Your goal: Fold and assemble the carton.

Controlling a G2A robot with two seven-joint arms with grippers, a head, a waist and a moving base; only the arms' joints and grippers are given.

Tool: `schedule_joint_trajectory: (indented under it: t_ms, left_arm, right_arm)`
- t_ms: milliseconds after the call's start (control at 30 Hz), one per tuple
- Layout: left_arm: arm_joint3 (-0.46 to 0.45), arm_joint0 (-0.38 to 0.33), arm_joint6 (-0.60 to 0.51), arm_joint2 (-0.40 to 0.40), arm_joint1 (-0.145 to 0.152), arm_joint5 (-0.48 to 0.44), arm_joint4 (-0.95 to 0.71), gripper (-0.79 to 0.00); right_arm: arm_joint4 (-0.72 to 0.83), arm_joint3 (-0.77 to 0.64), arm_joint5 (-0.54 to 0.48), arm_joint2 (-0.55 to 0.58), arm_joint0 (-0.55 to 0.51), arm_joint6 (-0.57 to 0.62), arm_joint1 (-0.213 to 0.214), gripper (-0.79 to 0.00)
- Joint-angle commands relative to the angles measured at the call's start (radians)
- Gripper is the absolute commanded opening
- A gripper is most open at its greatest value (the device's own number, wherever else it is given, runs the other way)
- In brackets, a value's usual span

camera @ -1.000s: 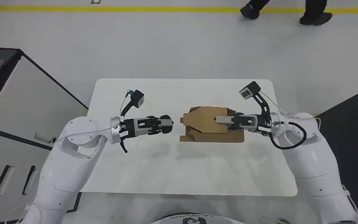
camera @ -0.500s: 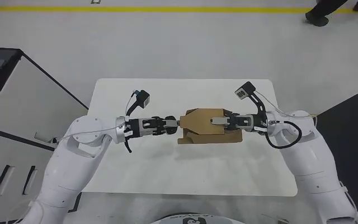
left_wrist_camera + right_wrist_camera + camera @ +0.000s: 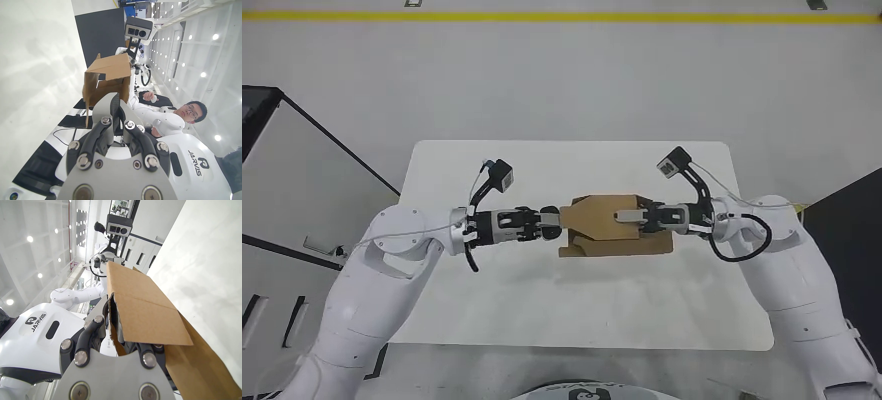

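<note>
A brown carton [image 3: 602, 232] is held partly opened above the middle of the white table [image 3: 492, 290]. My right gripper [image 3: 624, 214] lies over the carton's top, shut on one of its panels. In the right wrist view the cardboard wall [image 3: 143, 306] runs between the right gripper's [image 3: 111, 306] fingers. My left gripper [image 3: 554, 222] is at the carton's left end, shut, tips against the cardboard. In the left wrist view the carton [image 3: 113, 70] stands as an open tube, with loose flaps, just beyond the left gripper [image 3: 115, 98].
The table has free room in front of, behind and on both sides of the carton. A dark framed panel [image 3: 282, 130] stands off the table's left edge. A black surface [image 3: 852, 210] lies off the right edge.
My left gripper has moved right across the table until it met the carton's left end. The right gripper and the carton have shifted slightly left.
</note>
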Motion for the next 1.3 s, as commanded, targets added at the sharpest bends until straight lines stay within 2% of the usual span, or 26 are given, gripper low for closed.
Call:
schedule_joint_trajectory:
  t_ms: [0,333,700,1000,1267]
  left_arm:
    - [-0.001,0.0,0.0,0.002,0.0,-0.002,-0.004,-0.785]
    - [-0.018,-0.014,0.001,0.022,-0.001,-0.005,-0.011,-0.785]
    - [-0.039,-0.057,0.009,0.082,-0.009,-0.009,0.005,-0.785]
    - [-0.025,-0.095,0.026,0.146,-0.019,-0.014,0.026,-0.785]
    - [-0.012,-0.109,0.034,0.166,-0.023,-0.02,0.027,-0.785]
  right_arm:
    - [-0.012,-0.001,0.004,-0.004,0.003,-0.002,0.001,-0.785]
    - [-0.046,-0.002,0.026,-0.021,0.009,-0.013,0.003,-0.785]
    - [-0.065,-0.003,0.04,-0.036,0.013,-0.024,0.006,-0.785]
    - [-0.068,-0.012,0.042,-0.044,0.012,-0.027,0.008,-0.785]
    - [-0.067,-0.018,0.039,-0.046,0.008,-0.031,0.01,-0.785]
